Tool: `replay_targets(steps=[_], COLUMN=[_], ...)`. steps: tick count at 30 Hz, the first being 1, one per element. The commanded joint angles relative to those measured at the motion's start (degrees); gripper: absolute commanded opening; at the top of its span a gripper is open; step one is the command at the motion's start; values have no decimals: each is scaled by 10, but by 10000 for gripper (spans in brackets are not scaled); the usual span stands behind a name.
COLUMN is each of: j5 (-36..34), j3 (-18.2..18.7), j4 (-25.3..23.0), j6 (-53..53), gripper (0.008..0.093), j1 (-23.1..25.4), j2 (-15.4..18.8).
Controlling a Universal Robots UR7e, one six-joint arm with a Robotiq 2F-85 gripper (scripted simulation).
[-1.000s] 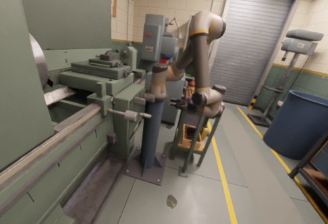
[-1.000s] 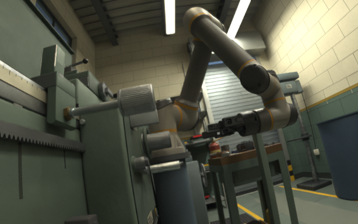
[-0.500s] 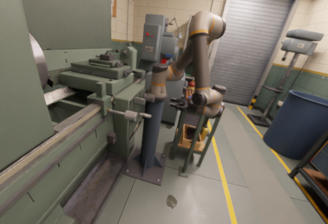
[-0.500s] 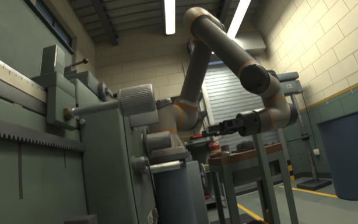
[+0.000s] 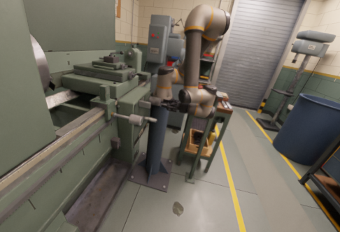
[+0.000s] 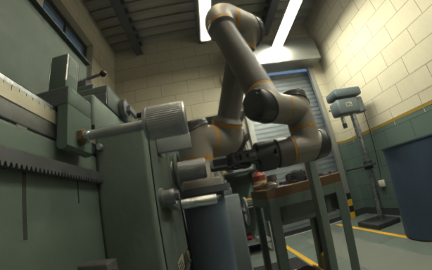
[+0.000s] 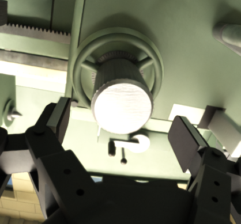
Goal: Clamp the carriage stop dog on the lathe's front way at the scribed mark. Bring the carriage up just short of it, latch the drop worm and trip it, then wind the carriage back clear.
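The carriage handwheel [image 7: 116,69] sits on the green apron, with a knurled grey knob [image 7: 122,107] [image 6: 191,169] at its hub pointing toward me. My gripper [image 7: 121,127] [image 6: 218,163] [image 5: 163,103] hovers just off the knob's face, open and empty. The stop dog [image 6: 68,116] [image 5: 104,99] is a green block on the front way, left of the carriage. A long screw with a knurled grey knob [image 6: 166,121] [image 5: 136,119] sticks out from it. A small lever [image 7: 131,144] shows on the apron near the handwheel. The toothed rack [image 6: 36,163] runs under the way.
The arm's blue pedestal [image 5: 157,139] stands right beside the apron. A green work table [image 5: 207,132] with small items is behind my wrist. A blue bin [image 5: 309,129] and a drill press [image 5: 298,70] stand to the right, past the yellow floor line.
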Motion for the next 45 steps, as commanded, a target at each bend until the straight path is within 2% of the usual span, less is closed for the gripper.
replay_targets(steps=[1, 13, 32, 45], j5=[-2, -12, -62, -69], j3=[1, 10, 53, 58], j4=[-2, -8, -39, -43], j6=[0, 0, 0, 0], gripper=[830, 830, 830, 830], j1=[-2, -11, -61, -67], j2=[-1, -4, -16, -17])
